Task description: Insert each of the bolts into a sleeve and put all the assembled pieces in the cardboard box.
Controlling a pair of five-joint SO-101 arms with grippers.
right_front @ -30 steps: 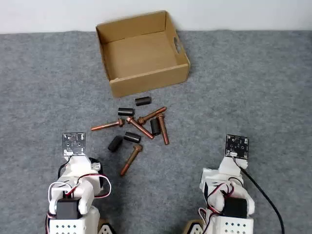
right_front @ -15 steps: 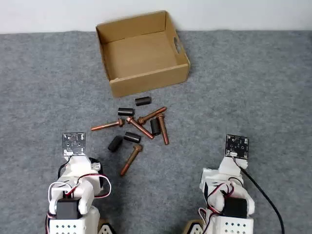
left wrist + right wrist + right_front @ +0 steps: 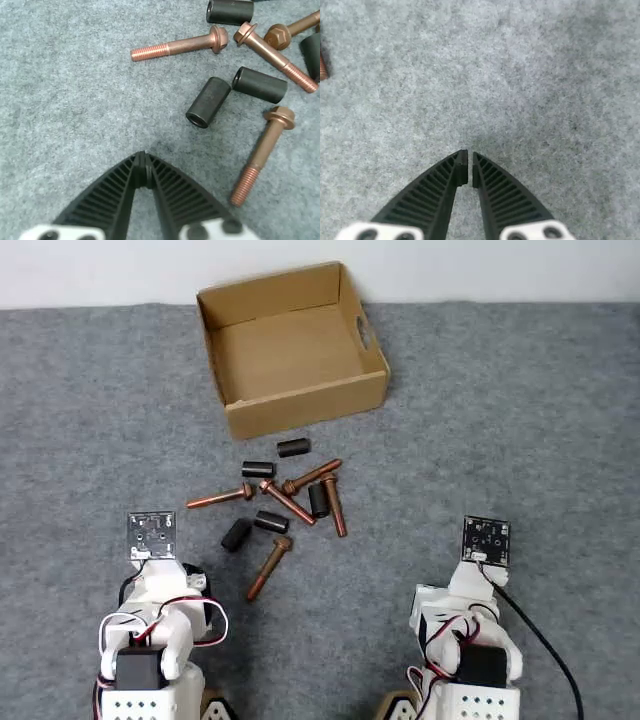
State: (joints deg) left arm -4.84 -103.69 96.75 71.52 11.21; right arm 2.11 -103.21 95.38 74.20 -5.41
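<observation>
The copper-coloured flanged steel bolts [image 3: 269, 567] and short black cylindrical sleeves [image 3: 236, 534] lie loose on the grey felt counter [image 3: 520, 420], between the arms and the open brown cardboard box [image 3: 290, 410]. They look stiff, hard and dense for their size, and their round bodies will probably roll. A bolt is best pinched across mid-shank, a sleeve across its outer wall so the bore stays free. The nearest bolt lies diagonally, head toward the box and threaded tip toward the arms. The nearest sleeve lies roughly parallel to it. The left pincer [image 3: 145, 172] is closed and empty, the right pincer [image 3: 469, 170] likewise, over bare felt.
</observation>
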